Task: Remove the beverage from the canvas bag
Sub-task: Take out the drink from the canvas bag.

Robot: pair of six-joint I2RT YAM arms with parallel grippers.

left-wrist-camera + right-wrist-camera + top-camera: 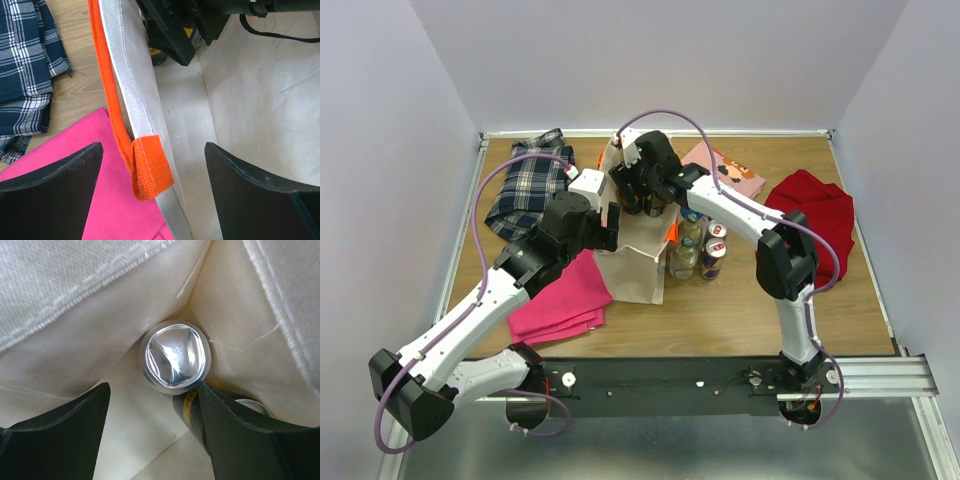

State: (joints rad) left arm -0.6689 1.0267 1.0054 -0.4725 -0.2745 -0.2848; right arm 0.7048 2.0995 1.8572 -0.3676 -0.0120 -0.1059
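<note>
The beverage can (175,357) lies inside the canvas bag (640,270), wedged in a corner where the walls fold in close, with little room around it. The right end effector (154,387) is spread and grips nothing, one finger (225,430) just beside the can. The left end effector (154,145) is released, astride the bag's rim at the orange handle (107,75).

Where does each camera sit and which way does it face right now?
Top external: fixed above and behind the bases, looking down at the table; left arm and right arm reach the canvas bag.
Left wrist: on the left arm, looking down the bag's wall and orange handle; left gripper open astride it.
Right wrist: inside the bag, looking down at a silver can; right gripper open above it.
Shared: both wrist views show the bag's pale lining.
</note>
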